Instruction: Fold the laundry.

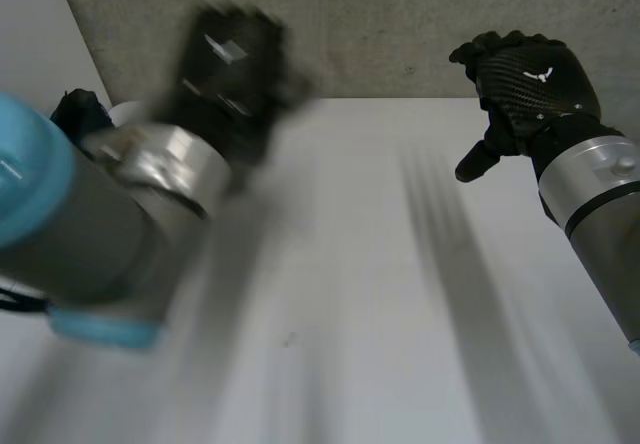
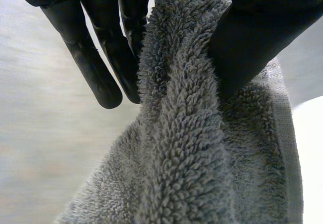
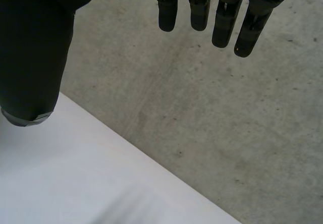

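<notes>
A grey terry towel (image 2: 186, 148) hangs from my left hand (image 2: 96, 67). The thumb presses a bunched fold of it against the fingers, and a hemmed edge runs down beside the thumb. In the head view my left hand (image 1: 232, 69) is raised over the far left part of the white table (image 1: 360, 294), its back towards the camera. My right hand (image 1: 530, 84) is held up over the table's far right corner. Its fingers (image 3: 222, 17) are straight, its thumb (image 3: 35, 57) is spread apart from them, and it holds nothing.
The table's far edge (image 3: 75, 183) borders a grey concrete floor (image 3: 212, 108) beneath my right hand. A small dark object (image 1: 80, 109) sits at the far left behind my left arm (image 1: 90, 214).
</notes>
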### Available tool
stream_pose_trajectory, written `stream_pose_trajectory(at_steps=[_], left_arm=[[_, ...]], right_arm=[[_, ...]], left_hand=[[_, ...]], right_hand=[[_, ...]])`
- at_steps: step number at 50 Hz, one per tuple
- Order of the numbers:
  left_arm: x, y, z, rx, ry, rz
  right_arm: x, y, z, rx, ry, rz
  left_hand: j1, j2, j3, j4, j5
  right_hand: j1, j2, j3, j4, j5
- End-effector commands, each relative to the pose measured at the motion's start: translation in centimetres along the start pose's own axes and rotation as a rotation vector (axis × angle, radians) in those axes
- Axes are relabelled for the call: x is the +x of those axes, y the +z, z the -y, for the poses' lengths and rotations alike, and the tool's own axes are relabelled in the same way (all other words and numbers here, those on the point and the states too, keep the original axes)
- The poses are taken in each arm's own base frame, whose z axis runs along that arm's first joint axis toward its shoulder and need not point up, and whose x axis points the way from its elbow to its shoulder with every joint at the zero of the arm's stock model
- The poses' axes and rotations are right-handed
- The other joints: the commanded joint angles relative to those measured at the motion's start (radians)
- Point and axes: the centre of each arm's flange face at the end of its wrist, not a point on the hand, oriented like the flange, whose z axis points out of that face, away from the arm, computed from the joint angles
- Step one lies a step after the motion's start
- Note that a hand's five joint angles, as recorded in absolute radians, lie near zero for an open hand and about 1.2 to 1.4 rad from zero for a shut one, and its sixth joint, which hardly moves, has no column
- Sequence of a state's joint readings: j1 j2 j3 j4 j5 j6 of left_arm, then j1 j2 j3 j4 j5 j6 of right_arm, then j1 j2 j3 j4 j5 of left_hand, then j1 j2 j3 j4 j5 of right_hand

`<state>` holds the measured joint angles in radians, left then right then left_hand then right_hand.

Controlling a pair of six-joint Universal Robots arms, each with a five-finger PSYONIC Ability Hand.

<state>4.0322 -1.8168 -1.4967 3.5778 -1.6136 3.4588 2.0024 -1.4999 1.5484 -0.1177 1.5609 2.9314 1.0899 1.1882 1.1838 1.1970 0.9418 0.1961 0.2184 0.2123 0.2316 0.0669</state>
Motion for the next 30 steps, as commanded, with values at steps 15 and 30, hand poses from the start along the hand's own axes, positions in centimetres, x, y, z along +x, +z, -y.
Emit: stream_pose_trajectory(at_steps=[15, 30], left_arm=[[-2.7, -0.1, -5.2, -0.188, -0.039, 0.051], [-4.8, -3.7, -7.4, -0.428, -0.033, 0.046]], right_arm=[[1.0, 0.5, 0.1, 0.009, -0.004, -0.021], [-2.1, -1.2, -3.8, -0.243, -0.291, 0.317]], left_hand=[[-0.915, -1.014, -1.009, -1.022, -0.942], [-0.888, -0.986, -0.982, -0.995, -0.915]], right_hand=[[-0.022, -0.044, -0.038, -0.057, -0.067], [-0.022, -0.044, -0.038, -0.057, -0.067]])
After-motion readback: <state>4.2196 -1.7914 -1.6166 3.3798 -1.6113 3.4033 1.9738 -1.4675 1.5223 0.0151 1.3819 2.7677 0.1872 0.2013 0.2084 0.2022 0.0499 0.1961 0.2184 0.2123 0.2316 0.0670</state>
